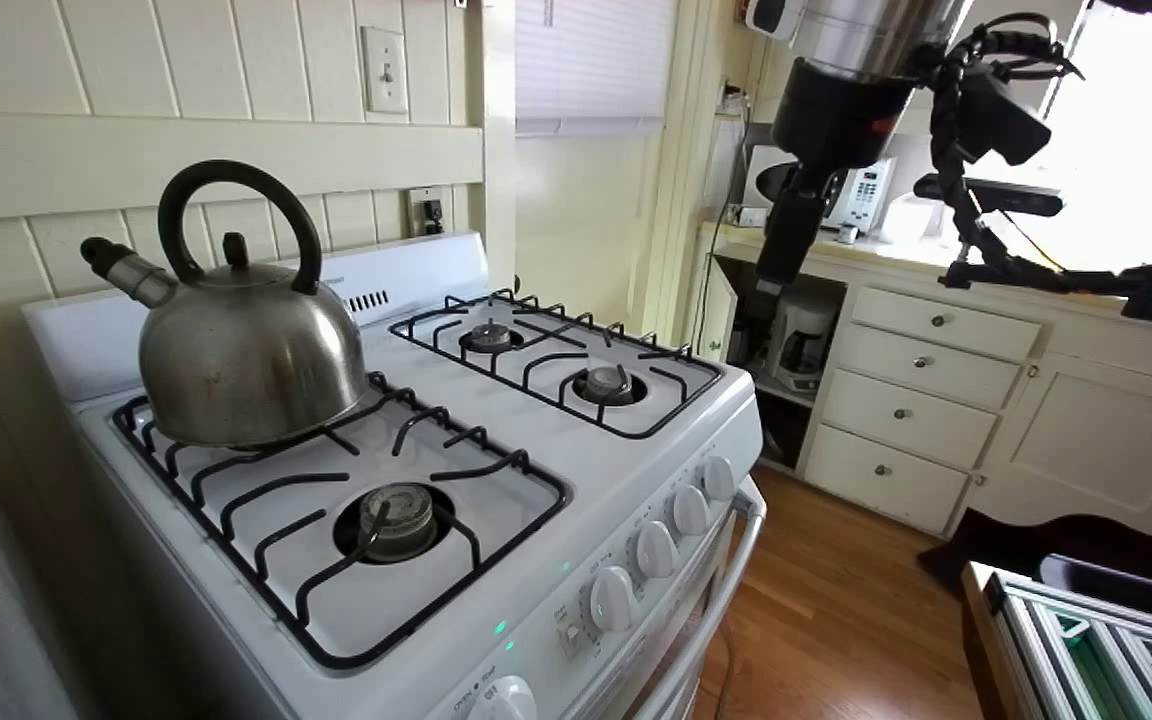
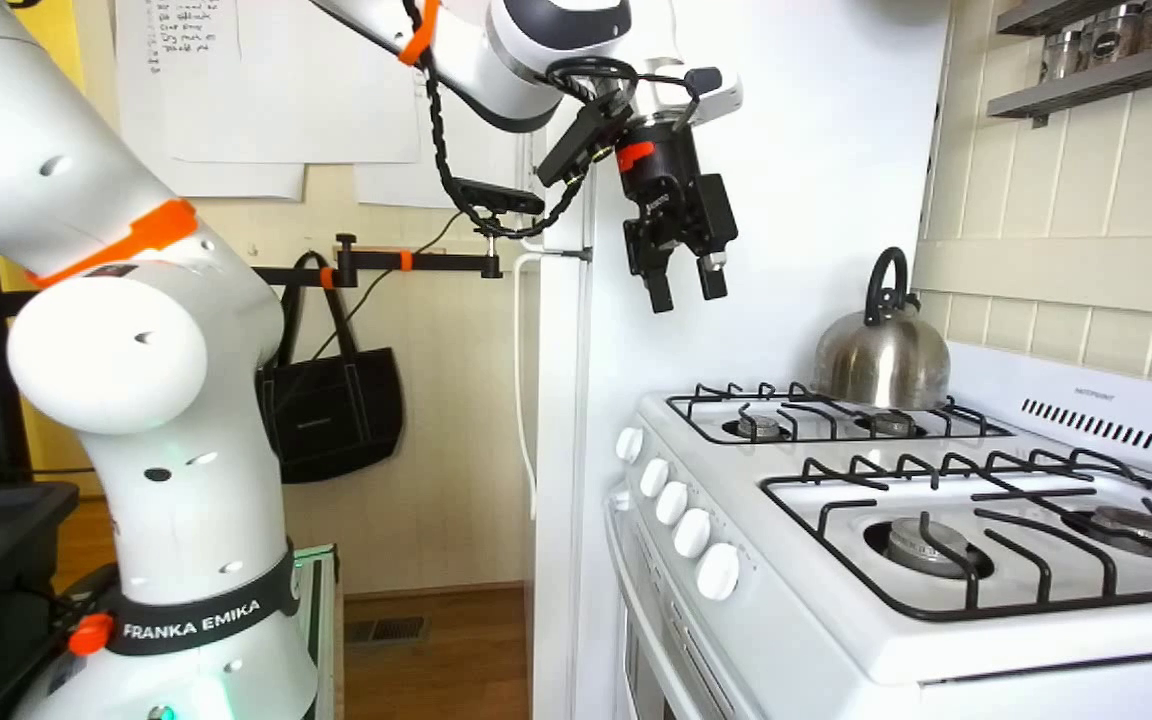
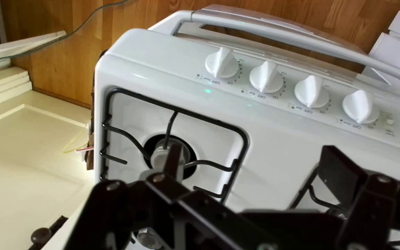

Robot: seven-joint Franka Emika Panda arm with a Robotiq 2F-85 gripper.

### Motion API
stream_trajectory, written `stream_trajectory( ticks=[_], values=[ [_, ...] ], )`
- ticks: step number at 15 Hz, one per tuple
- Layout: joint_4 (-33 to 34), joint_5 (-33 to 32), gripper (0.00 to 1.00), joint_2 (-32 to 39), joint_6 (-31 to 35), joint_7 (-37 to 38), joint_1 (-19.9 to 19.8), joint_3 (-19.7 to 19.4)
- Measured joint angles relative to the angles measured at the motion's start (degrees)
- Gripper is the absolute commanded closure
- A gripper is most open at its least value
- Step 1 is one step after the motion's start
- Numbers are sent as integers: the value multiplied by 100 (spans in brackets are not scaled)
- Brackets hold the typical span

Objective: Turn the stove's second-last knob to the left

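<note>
Your gripper (image 2: 687,288) hangs in mid-air, higher than the stovetop, its fingers (image 3: 340,172) spread well apart, tips angled downward. It stands clear of every knob.

Your stove (image 1: 616,470), white enamel, is below it. Along the front runs a row of white knobs (image 2: 672,503): five in both exterior views, four in your wrist view, those four pointing about at their OFF marks (image 3: 215,82). In an exterior view the end knob (image 1: 504,700), by the oven lettering (image 1: 476,693), is cut by the bottom edge. Second in from that end: a knob (image 1: 615,598) just beside a small switch (image 1: 568,635). Second in from the opposite end: another knob (image 1: 691,510). Which of these two is your second-last, can't tell. The oven handle (image 3: 273,30) runs alongside the row.

Steel kettle (image 1: 251,350), upright, on the rear half of a black wire grate (image 1: 346,661); front burner (image 1: 398,522) of the same grate in plain view.

Past your white arm (image 2: 106,360), a black bag (image 2: 331,415) hangs against the wall (image 2: 446,520). Across the wood floor (image 1: 836,600): white drawers (image 1: 901,412), coffee maker (image 1: 801,345) beside them.
</note>
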Motion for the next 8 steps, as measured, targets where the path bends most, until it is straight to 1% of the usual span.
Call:
stream_trajectory(
  ticks=[4, 6, 8],
  values=[
    [1, 41, 0, 84, -15, -21, 380, 170],
    [1, 148, 0, 210, -15, -118, 513, 141],
    [2, 397, 0, 407, 3, -331, 631, 45]
  ],
)
